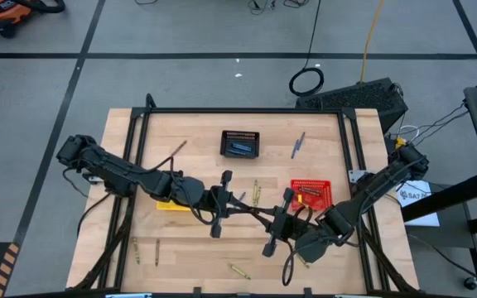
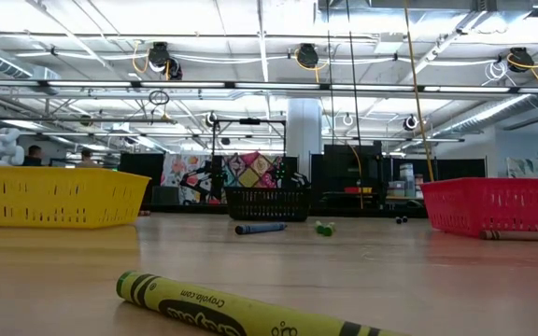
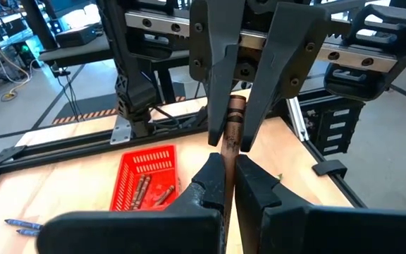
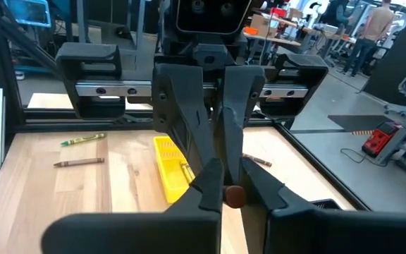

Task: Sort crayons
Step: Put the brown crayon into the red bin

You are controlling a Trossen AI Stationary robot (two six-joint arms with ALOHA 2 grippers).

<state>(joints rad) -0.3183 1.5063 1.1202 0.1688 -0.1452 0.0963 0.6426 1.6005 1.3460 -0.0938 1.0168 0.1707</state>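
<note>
Both grippers pinch one brown crayon (image 3: 232, 127) at opposite ends: your left gripper (image 3: 229, 166) and right gripper (image 4: 223, 185). Its long axis runs between them, and the red basket (image 1: 322, 185) lies nearer your right arm.

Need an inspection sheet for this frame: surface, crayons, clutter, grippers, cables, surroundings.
Surface: wooden table, inside a black frame.
Job's things: one brown crayon held between both grippers mid-table; loose crayons scattered, including a yellow-green crayon near the low camera; brown ones lie in the red basket.
Clutter: yellow basket, black basket.
Grippers: left gripper shut on the crayon; right gripper shut on its other end.
Cables: coiled black cable on the floor.
Surroundings: person in the background.
</note>
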